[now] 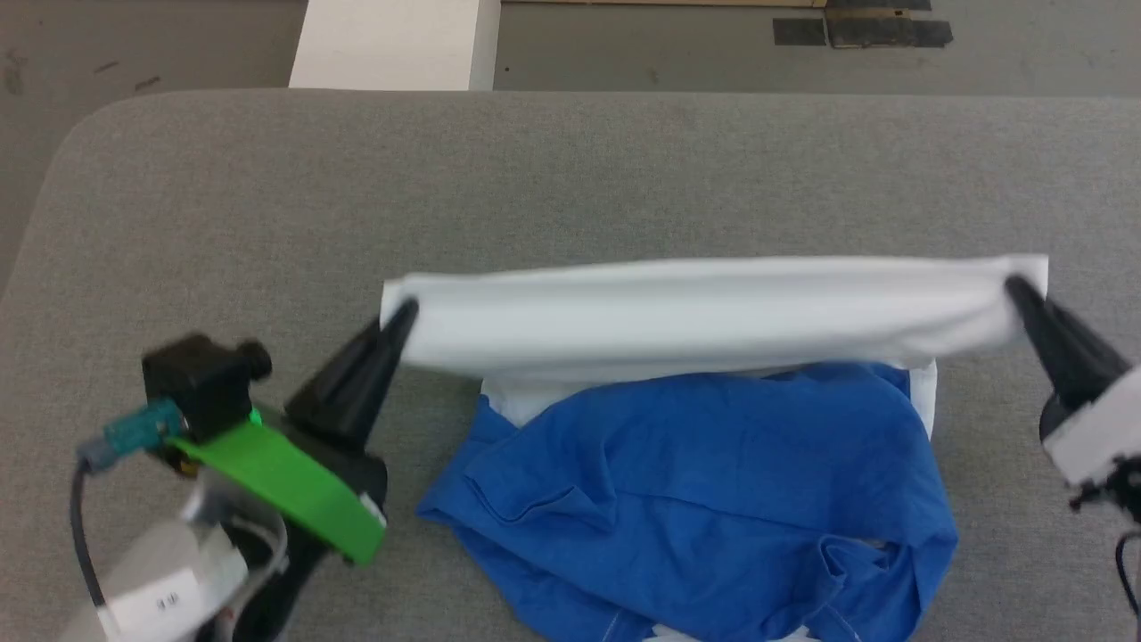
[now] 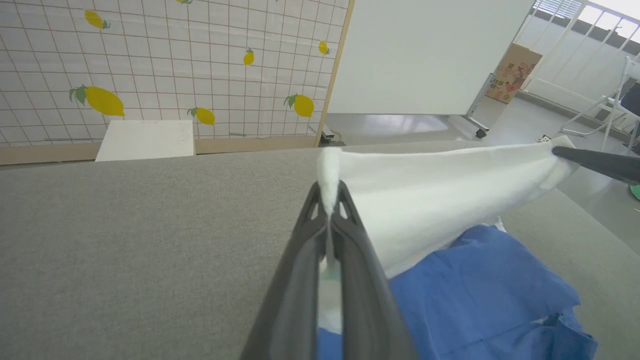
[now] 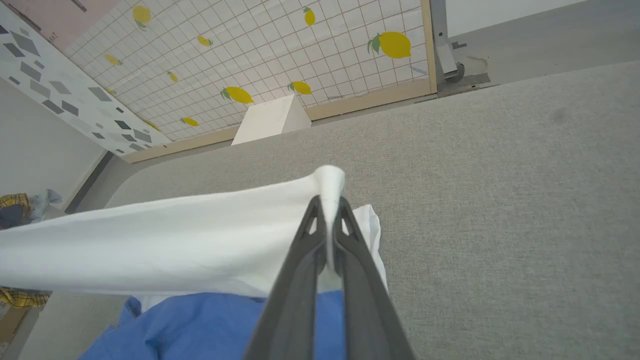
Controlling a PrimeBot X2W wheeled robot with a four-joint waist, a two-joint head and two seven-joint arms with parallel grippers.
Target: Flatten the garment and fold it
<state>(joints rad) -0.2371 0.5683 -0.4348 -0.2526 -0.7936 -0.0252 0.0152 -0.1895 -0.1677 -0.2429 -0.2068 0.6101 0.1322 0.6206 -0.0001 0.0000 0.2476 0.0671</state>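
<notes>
The garment point(image 1: 704, 312) is a white T-shirt with royal-blue sleeves, and its white edge is stretched taut above the grey table. My left gripper point(image 1: 406, 312) is shut on the edge's left corner, my right gripper point(image 1: 1016, 287) is shut on its right corner. The blue sleeves lie crumpled in a heap below the raised white band, nearer me. In the left wrist view the left gripper point(image 2: 329, 192) pinches a tuft of the white garment point(image 2: 440, 200). The right wrist view shows the right gripper point(image 3: 329, 202) clamped on the garment point(image 3: 175, 240) the same way.
The grey fabric-covered table point(image 1: 570, 178) reaches far beyond the shirt, with a rounded corner at the far left. A white box point(image 1: 392, 45) stands on the floor past its far edge. A lemon-patterned panel point(image 2: 175, 65) and a white board point(image 2: 430, 50) stand behind.
</notes>
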